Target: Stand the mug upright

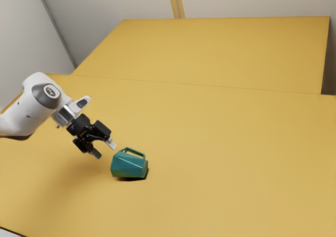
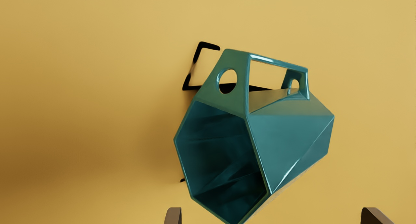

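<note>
The mug is seen lying on its side on the yellow surface, below and left of the centre of the exterior view. It is tipped over rather than stood on its base, and its handle is carried on the upper side of the body. The body is teal and faceted, cut into flat planes, with bright lines of light caught along some edges

By the wrist view, the open mouth is turned toward the gripper, and the closed end is pointed away from it. Through the many-sided rim, the inner walls are shown as dark teal facets, deepening almost to black in places; whether anything is held at the very bottom cannot be told. The handle is pierced by a round hole near the rim and by another toward the closed end, with a wide opening framed between them. Black shadow is cast on the surface beside the handle and under the body

The gripper is held above the surface, near the mug and toward the exterior view's left of it, with its two fingers spread well apart. The white arm is brought in from the exterior view's left, and its black gripper is angled downward toward the mug
</note>
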{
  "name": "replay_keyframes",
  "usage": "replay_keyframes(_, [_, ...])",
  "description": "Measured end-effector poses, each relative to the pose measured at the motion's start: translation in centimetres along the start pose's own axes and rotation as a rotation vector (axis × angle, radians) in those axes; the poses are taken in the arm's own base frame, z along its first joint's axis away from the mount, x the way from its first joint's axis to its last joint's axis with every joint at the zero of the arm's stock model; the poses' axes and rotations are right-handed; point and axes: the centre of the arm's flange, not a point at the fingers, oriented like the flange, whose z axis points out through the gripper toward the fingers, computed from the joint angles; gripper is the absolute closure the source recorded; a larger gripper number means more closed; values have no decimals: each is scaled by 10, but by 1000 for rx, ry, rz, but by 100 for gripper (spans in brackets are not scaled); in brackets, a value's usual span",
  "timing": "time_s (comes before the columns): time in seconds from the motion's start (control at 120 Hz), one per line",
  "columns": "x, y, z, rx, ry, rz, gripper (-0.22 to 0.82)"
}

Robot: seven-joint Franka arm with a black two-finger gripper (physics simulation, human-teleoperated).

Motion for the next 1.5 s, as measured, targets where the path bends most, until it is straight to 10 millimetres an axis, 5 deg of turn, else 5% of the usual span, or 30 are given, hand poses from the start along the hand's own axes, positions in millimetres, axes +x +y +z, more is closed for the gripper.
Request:
replay_keyframes(0.358, [2,-20,28,-100,24,1,0])
replay_keyframes(0.675, [2,-19,53,-190,42,16,0])
replay_keyframes(1.233, [-3,-20,67,-277,77,60,1])
replay_keyframes(1.5, [-4,-20,68,-284,85,95,23])
